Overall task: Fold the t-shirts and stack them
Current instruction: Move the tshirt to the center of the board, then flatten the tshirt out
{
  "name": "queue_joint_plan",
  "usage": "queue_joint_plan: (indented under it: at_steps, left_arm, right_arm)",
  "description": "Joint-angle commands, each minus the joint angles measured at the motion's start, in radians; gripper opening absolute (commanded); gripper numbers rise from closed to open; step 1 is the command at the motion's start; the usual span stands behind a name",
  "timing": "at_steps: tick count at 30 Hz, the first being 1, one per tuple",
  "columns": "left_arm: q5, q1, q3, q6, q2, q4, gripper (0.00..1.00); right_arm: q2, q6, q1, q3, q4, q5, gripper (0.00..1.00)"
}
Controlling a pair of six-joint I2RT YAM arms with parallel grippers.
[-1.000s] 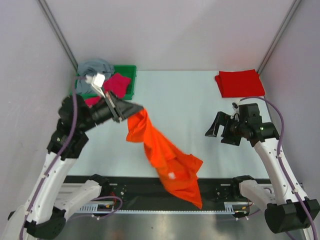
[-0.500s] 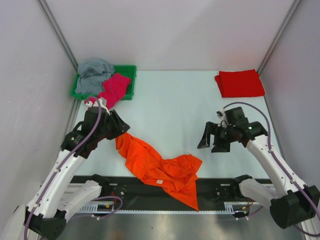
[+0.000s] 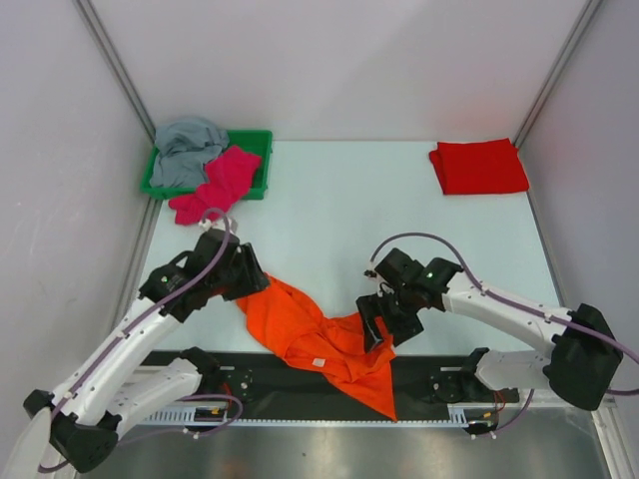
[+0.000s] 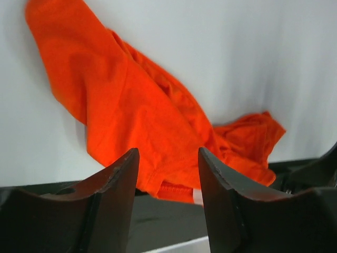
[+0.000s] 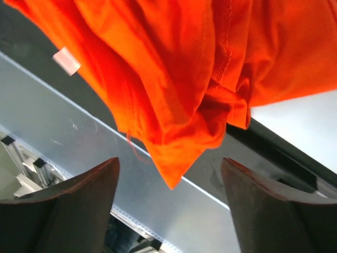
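Note:
An orange t-shirt point(image 3: 318, 334) lies crumpled at the table's near edge, one corner hanging over the black front rail. My left gripper point(image 3: 256, 284) hovers at the shirt's upper left end, open; in the left wrist view its fingers point(image 4: 118, 179) frame the orange t-shirt point(image 4: 131, 105) with nothing between them. My right gripper point(image 3: 373, 330) is over the shirt's right edge, open wide; the right wrist view has the orange t-shirt point(image 5: 174, 68) ahead of the right gripper point(image 5: 169, 164). A folded red t-shirt point(image 3: 479, 167) lies at the far right.
A green tray point(image 3: 256, 140) stands at the far left, holding a grey t-shirt point(image 3: 188, 145) and a pink t-shirt point(image 3: 213, 186) that spills out onto the table. The black front rail point(image 3: 439, 359) runs along the table's near edge. Walls close in on both sides.
My left gripper opened and let go of the orange shirt, which dropped flat onto the table. The left arm came nearer and lower. The right arm swung left to the shirt's right edge.

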Motion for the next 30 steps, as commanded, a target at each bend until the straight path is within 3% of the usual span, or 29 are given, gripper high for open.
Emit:
queue_joint_plan:
  at_steps: [1,4,6,9,12,13,16,19,24,30]
  left_arm:
    - [0.081,-0.080,-0.079,-0.080,-0.012,-0.011,0.53]
    - [0.130,-0.152,-0.143,-0.108,-0.058,0.056,0.50]
    - [0.220,-0.161,-0.201,-0.110,-0.132,0.186,0.46]
    - [0.198,-0.161,-0.214,-0.146,-0.181,0.188,0.45]
    - [0.185,-0.161,-0.180,-0.116,-0.158,0.151,0.45]
    - [0.183,-0.161,-0.171,-0.091,-0.147,0.142,0.44]
    - [0.157,-0.161,-0.134,-0.067,-0.092,0.134,0.44]
    - [0.164,-0.163,-0.094,-0.057,-0.008,0.138,0.43]
    - [0.189,-0.163,-0.057,-0.027,0.092,0.173,0.44]
    - [0.238,-0.169,-0.010,0.030,0.207,0.173,0.49]
  right_arm:
    - [0.051,0.063,0.020,-0.040,0.117,-0.010,0.87]
    - [0.114,0.080,0.021,-0.047,0.199,-0.031,0.87]
    - [0.156,0.081,0.018,-0.036,0.228,-0.022,0.84]
    - [0.232,0.074,-0.014,0.005,0.270,-0.040,0.75]
    - [0.294,0.055,-0.061,0.062,0.273,-0.053,0.55]
    - [0.306,0.043,-0.080,0.076,0.264,-0.054,0.39]
    - [0.331,0.026,-0.181,0.117,0.251,-0.097,0.13]
    - [0.337,-0.005,-0.307,0.163,0.225,-0.116,0.00]
    - [0.371,-0.106,-0.434,0.350,0.112,-0.035,0.00]
    - [0.340,-0.163,-0.523,0.456,0.024,0.084,0.00]
